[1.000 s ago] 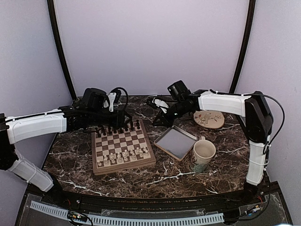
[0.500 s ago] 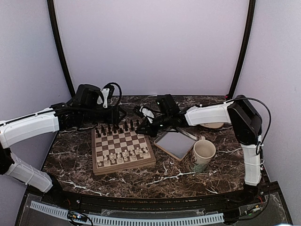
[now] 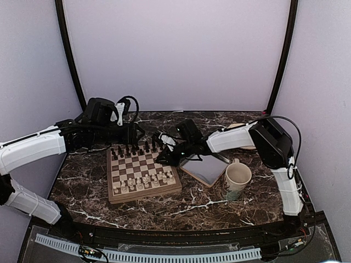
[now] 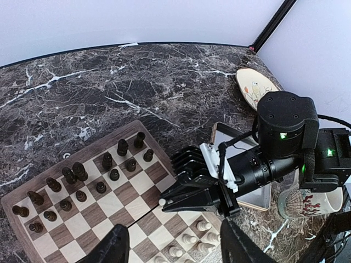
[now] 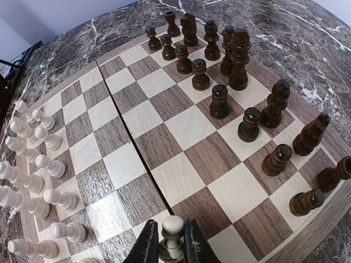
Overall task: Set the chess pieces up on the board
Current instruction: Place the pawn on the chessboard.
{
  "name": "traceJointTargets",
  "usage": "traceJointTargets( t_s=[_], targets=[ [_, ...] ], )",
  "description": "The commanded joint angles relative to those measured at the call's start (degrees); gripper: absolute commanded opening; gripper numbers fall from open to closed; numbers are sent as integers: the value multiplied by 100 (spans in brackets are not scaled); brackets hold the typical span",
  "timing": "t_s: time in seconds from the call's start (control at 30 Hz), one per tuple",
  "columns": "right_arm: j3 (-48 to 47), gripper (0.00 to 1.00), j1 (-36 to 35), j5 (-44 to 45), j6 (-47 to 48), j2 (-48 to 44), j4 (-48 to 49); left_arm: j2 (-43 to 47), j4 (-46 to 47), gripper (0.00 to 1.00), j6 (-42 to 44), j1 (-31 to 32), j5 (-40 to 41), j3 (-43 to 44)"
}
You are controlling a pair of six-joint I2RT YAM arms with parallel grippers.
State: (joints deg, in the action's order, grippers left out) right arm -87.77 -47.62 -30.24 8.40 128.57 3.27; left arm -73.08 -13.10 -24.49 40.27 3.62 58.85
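Right now the right gripper (image 5: 171, 234) is letting go of a white pawn (image 5: 173, 226), its two black fingers (image 5: 148, 244) opening on either side of it so that only the round head and collar are showing above them. The pawn is standing upright over a pale square near the right-hand edge of the board (image 5: 189, 127), between the two camps. It is looking smooth, cream-coloured and turned, with a ball top over a flared neck. The other chess pieces (image 5: 49, 164) of the same cream are lining up in two rows along the near side, while the dark brown chessmen (image 5: 239, 52), glossy and carved, are filling the far side. The board is showing matte wooden checks of light and dark brown with visible grain, a seam running across its middle and a tan rim. It is lying on a dark marble tabletop (image 5: 307, 33) veined with white. The left gripper (image 4: 175, 249) is hovering above the board with its jaws spread wide, holding nothing.
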Motion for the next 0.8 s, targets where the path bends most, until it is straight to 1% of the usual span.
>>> traceJointTargets(
  t_s=[0.0,0.07,0.13,0.4,0.6,0.77],
  targets=[
    [-180,20,-64,183,-31,90,164,238,-75,59,-27,-37,78,22],
    [-152,24,-69,203,-32,37,154,217,-75,59,-14,-37,61,21],
    [-140,26,-65,206,-27,-25,132,186,-60,59,-11,-37,36,32],
    [-96,27,-59,205,-10,-346,-51,178,-180,59,5,-37,-20,54],
    [-416,32,-58,158,231,-130,-614,303,-276,59,-32,-37,-10,-75],
    [-779,33,-60,155,391,130,-1092,356,-254,59,-65,-37,-1,-143]
  ],
)
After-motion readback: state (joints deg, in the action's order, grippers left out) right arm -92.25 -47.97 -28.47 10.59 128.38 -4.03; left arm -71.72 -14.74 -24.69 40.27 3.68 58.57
